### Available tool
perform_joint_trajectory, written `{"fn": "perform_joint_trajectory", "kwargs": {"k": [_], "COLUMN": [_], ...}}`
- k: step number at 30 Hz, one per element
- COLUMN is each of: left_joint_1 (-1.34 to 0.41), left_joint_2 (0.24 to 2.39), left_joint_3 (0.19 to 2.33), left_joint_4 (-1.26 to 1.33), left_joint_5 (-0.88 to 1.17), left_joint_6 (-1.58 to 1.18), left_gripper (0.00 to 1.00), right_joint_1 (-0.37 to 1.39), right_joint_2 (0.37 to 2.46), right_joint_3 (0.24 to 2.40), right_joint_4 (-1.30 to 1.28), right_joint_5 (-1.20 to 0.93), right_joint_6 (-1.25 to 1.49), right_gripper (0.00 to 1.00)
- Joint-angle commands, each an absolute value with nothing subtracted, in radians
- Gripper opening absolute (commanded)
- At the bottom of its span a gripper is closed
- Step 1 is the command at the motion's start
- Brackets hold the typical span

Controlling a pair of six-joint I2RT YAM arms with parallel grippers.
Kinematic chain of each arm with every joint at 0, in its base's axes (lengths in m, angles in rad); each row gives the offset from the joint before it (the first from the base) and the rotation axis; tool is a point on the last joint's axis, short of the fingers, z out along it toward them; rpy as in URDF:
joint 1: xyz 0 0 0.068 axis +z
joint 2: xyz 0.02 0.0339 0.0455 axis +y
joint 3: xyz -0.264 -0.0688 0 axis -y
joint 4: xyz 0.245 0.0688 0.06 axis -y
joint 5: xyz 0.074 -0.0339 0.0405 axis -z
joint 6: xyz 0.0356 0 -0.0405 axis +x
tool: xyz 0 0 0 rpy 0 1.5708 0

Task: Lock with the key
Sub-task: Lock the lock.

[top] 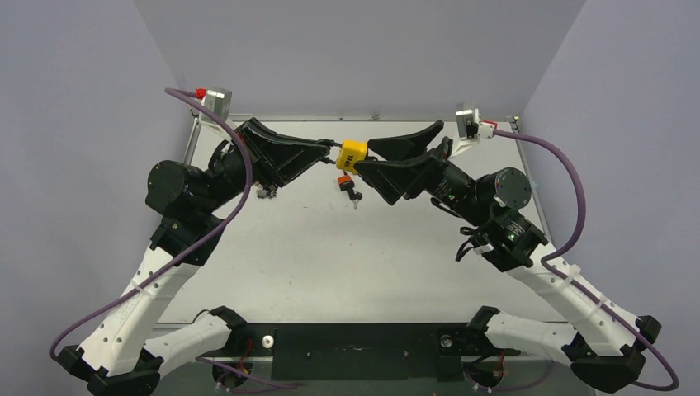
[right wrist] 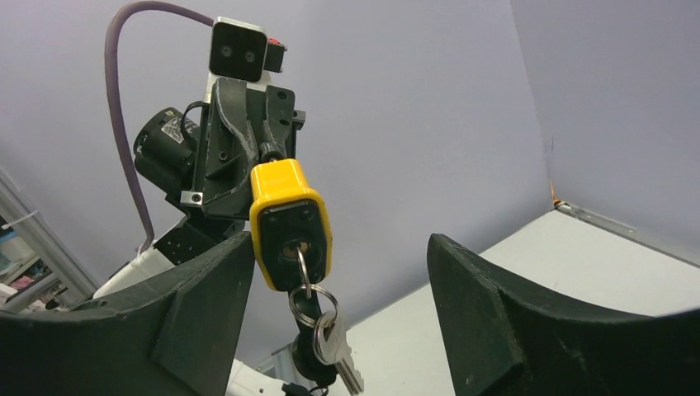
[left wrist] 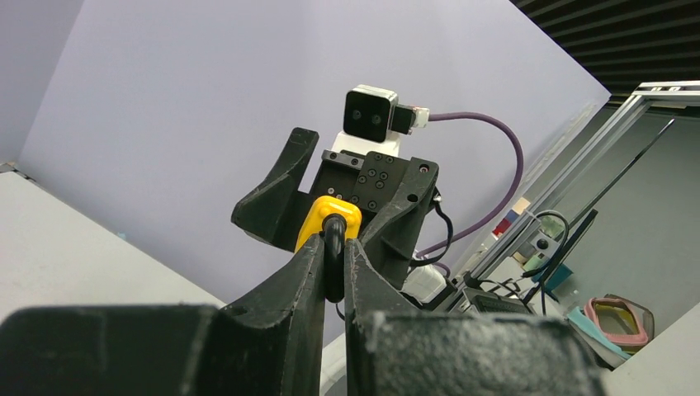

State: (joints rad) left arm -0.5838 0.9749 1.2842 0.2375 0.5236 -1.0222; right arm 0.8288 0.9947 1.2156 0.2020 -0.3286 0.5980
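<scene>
Left gripper (left wrist: 333,246) is clamped shut on the black shackle (left wrist: 333,268) of the yellow padlock (right wrist: 290,221); we see both fingers pressed against the shackle in the left wrist view

Padlock hangs in the air above the far part of the table (top: 330,272), between the two arms and touching nothing but the left fingers (right wrist: 248,144)

Right gripper (right wrist: 338,247) is open, with one jaw on each side of the padlock body. There is a clear gap on one side. The other finger (right wrist: 206,297) sits just beside the body, and we can't tell if it touches

Keyway end of the padlock faces the right wrist camera. A silver key ring (right wrist: 309,301) hangs from the keyway with a silver key (right wrist: 337,355) dangling below it

The blade inside the keyway is hidden from us

From the top view the key bunch (top: 350,188) hangs under the padlock, clear of the table

We can't tell whether the shackle is latched
</scene>
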Motion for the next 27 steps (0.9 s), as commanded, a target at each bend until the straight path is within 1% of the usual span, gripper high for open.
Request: {"fn": "perform_joint_trajectory", "kwargs": {"k": [1,7,14,17,27], "left_joint_1": [-0.585,-0.586,-0.587,-0.587,-0.587], "left_joint_2": [0.965,0.966,0.962,0.963,0.965], "left_joint_3": [1.299,1.299,1.29,1.288,1.269], "left_joint_4": [0.347,0.347,0.351,0.35,0.354], "left_joint_5": [0.488,0.492,0.49,0.493,0.502], "left_joint_6": [-1.057,-1.061,-1.061,-1.062,-1.063], "left_gripper": [0.0,0.0,0.0,0.0,0.0], "right_joint_1": [0.854,0.889,0.908,0.911,0.922], "right_joint_2": [1.012,1.03,1.036,1.035,1.054], "right_joint_3": [1.292,1.308,1.312,1.311,1.32], "right_joint_4": [0.232,0.218,0.203,0.204,0.21], "right_joint_5": [-0.322,-0.311,-0.312,-0.31,-0.314], "right_joint_6": [0.54,0.521,0.521,0.524,0.537], "right_gripper": [0.7,0.61,0.45,0.41,0.37]}}
